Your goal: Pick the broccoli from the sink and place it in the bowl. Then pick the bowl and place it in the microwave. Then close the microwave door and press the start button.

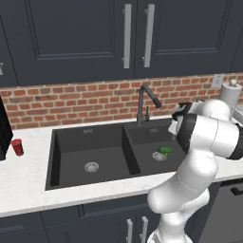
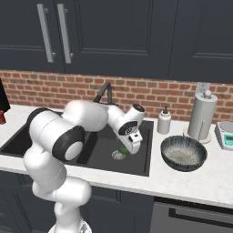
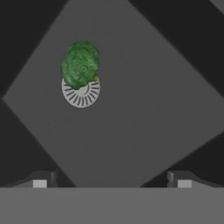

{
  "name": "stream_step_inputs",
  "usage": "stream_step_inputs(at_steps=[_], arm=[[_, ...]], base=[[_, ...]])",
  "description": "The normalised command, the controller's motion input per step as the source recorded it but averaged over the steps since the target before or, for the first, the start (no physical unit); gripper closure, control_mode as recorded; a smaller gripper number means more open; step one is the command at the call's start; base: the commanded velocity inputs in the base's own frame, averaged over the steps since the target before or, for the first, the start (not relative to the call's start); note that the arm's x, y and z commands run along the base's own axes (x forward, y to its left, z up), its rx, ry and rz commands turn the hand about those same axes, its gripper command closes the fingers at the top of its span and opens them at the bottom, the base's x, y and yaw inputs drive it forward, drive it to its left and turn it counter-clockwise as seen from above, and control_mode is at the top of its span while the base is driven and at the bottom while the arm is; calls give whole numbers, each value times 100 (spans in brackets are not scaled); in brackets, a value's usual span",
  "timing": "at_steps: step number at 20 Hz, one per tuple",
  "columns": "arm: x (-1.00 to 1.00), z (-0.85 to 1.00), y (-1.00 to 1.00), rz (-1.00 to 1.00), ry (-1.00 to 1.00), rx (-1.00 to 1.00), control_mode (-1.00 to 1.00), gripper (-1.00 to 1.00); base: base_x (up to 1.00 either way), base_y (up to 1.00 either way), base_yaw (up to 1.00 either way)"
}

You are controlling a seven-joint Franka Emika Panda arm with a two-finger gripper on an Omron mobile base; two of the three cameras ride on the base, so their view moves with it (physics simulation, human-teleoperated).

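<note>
Tool (image 2: 135, 146) hangs over the sink's (image 2: 136, 167) right basin. Hand view: its fingertips (image 3: 40, 180) stand spread and empty, broccoli (image 3: 79, 64) at eleven o'clock, overlapping the drain (image 3: 81, 92). First pick pending; next, centre and descend.

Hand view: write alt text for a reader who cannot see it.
A green broccoli lies on the dark floor of the sink, partly overlapping a round silver drain, seen from above. The open hand hangs above the basin, with its two fingertips wide apart at the bottom, and the broccoli sits off to one side of them.
</note>
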Motion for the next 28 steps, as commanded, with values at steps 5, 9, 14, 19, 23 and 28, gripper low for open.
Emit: stream_step_inputs(at_steps=[5, 9, 14, 19, 23, 28], arm=[[30, -36, 0, -4, 0, 0, -100, -100], [31, -27, 0, -2, 0, 0, -100, -100], [29, -20, 0, -1, 0, 1, -100, -100], [18, -12, -3, 0, 0, 0, -100, -100], [11, -26, 0, 0, 0, 0, -100, -100], [5, -30, 0, -1, -2, 0, -100, -100]], base=[[0, 0, 0], [0, 0, 0], [0, 0, 0], [0, 0, 0], [0, 0, 0], [0, 0, 0]])
